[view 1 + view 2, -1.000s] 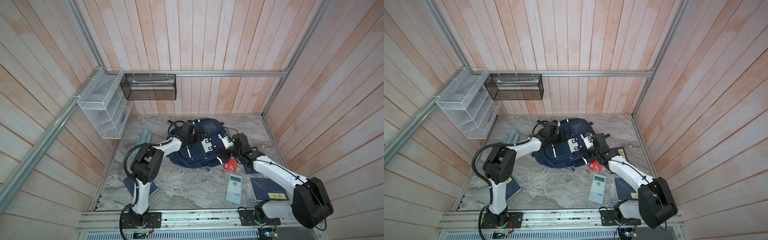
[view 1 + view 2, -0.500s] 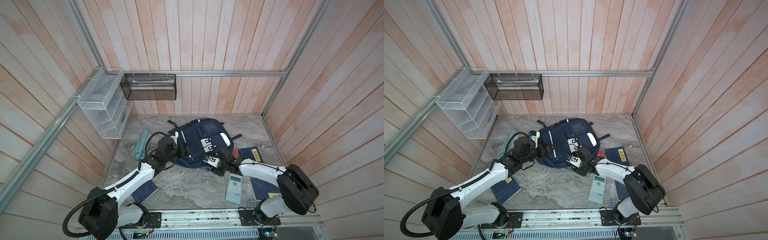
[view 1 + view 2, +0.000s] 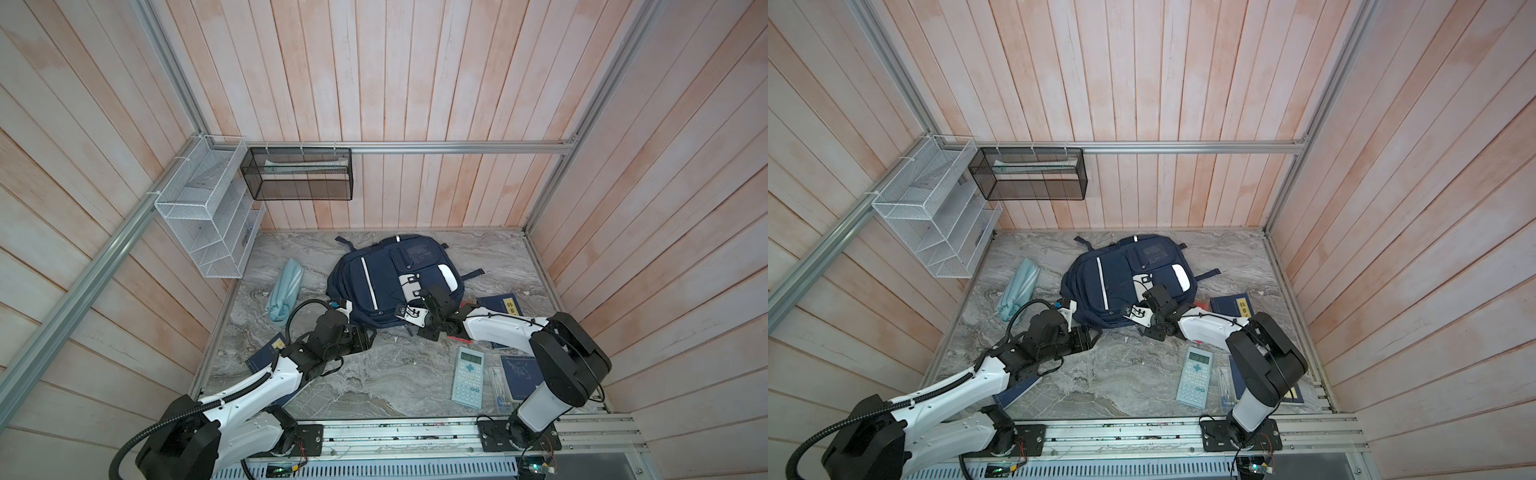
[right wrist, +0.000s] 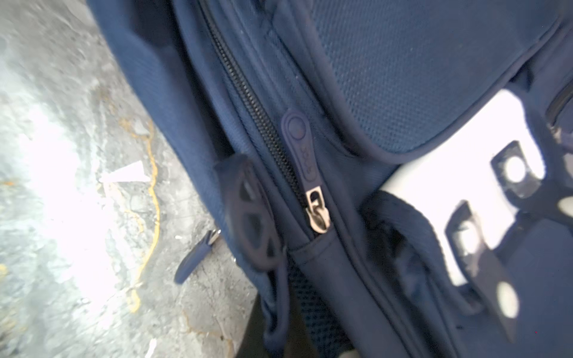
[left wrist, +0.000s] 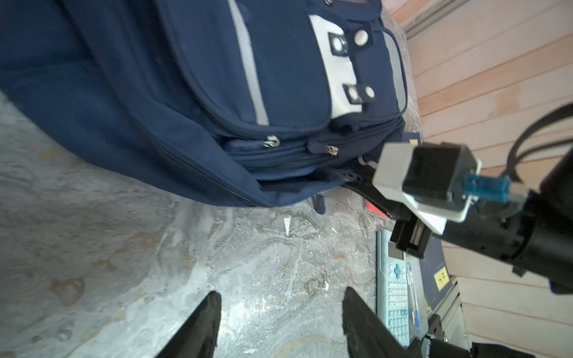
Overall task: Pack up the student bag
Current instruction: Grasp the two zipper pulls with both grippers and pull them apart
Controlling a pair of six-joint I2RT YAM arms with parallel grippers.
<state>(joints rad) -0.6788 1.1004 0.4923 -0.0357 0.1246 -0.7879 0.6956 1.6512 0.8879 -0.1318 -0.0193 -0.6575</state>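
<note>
At student bag (image 3: 357, 286) edge: right gripper (image 3: 405, 313) closed; left gripper (image 5: 280, 293) spread, empty, clearest in wrist view.

Both arms stretched low, forward. Left gripper (image 5: 279, 299) jaws apart; right gripper (image 3: 409, 323) jaws closed.

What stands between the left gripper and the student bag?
Nothing that blocks it. In the left wrist view, only marble tabletop with a tiny white scrap lies between the left gripper, jaws open, and the student bag.
</note>
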